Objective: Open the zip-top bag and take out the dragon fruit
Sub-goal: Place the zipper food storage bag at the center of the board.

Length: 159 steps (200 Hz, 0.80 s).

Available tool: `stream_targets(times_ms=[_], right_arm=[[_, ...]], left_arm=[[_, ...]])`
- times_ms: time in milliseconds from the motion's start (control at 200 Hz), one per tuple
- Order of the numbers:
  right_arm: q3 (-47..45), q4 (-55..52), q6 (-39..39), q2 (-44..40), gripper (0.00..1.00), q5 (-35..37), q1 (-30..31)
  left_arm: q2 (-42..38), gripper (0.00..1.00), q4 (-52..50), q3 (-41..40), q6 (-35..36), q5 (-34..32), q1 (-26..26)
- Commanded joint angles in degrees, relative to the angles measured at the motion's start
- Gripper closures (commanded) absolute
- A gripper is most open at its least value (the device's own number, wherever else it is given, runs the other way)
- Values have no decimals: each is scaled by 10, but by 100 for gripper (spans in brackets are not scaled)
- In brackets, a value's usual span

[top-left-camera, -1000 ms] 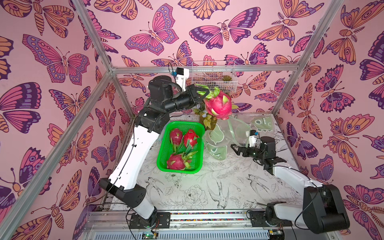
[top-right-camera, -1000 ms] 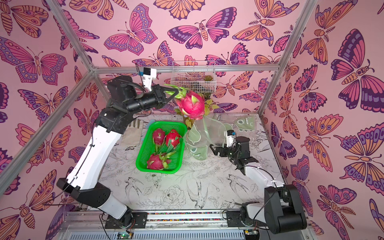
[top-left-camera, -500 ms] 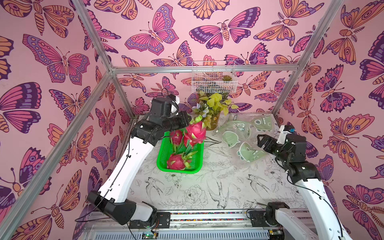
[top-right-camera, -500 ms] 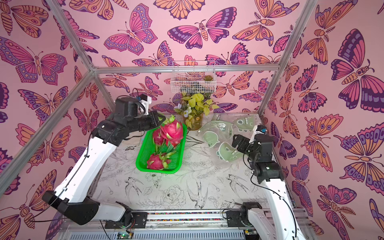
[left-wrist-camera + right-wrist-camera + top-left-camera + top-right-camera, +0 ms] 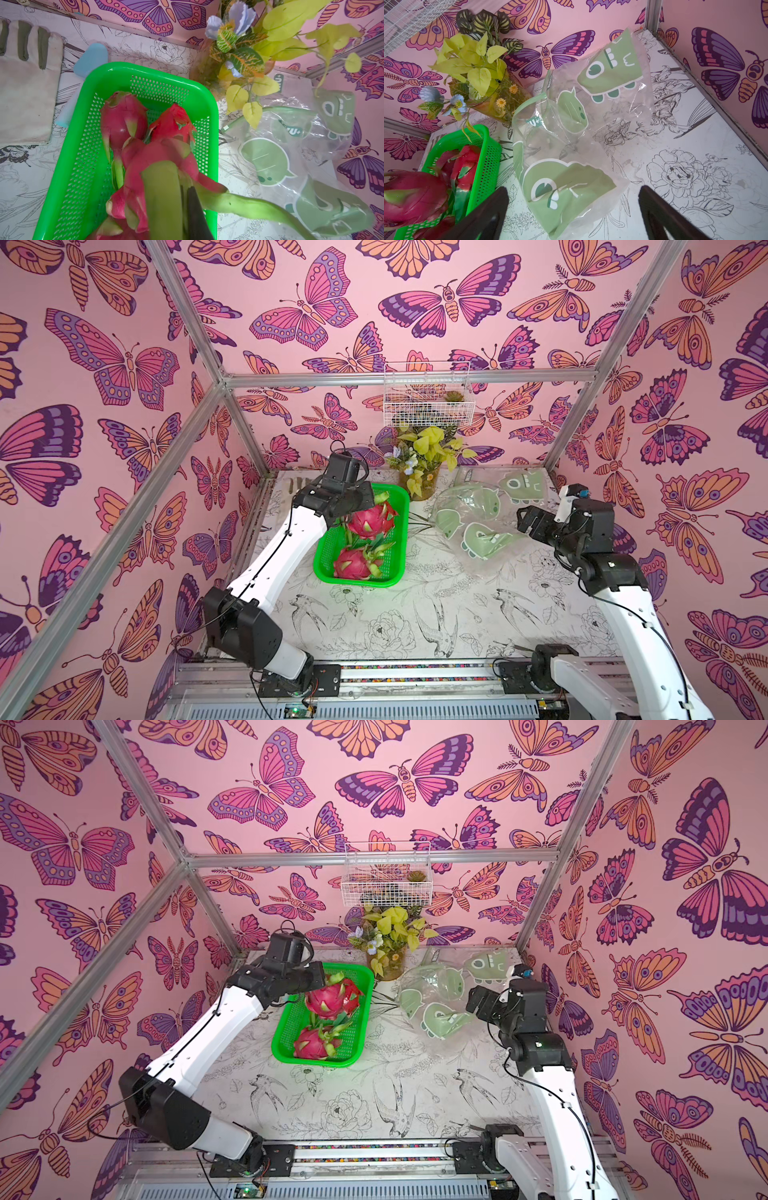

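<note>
Gripping a dragon fruit, left jaws hang over basket.

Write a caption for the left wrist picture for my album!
Left end effector shut on the green scale of a dragon fruit, over the green basket; zip-top bag lies alongside.

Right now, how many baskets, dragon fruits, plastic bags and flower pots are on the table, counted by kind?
Green perforated plastic basket: 1
Pink-red scaly dragon fruits: 4, one pinched by the left fingers, three loose in that basket
Clear zip-top plastic bag with green cartoon prints: 1
Pot of yellow-green leaves and flowers: 1
Total: 7
</note>
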Motion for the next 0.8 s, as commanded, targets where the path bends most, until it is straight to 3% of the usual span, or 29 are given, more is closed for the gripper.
stream_targets(times_ms=[0,100,135,205,331,651,791], right_arm=[[-23,51,-18,14,1,14,-4],[-55,91,-27,25,1,30,-5],[-68,108,-33,28,1,33,-6],[-95,148,-34,37,1,46,-8],[-121,192,-40,60,1,81,-12],[-201,334,-87,92,1,191,-16],[-228,396,-121,118,1,194,-18]], left_arm=[[22,100,40,-6,5,3,12],[35,99,21,-12,-13,-16,22],[35,91,15,-16,-20,-28,27],[33,63,14,-27,-27,-37,43],[27,44,18,-23,-11,-23,58],[-81,20,45,-25,70,-47,99],[-123,15,120,-95,94,14,138]])
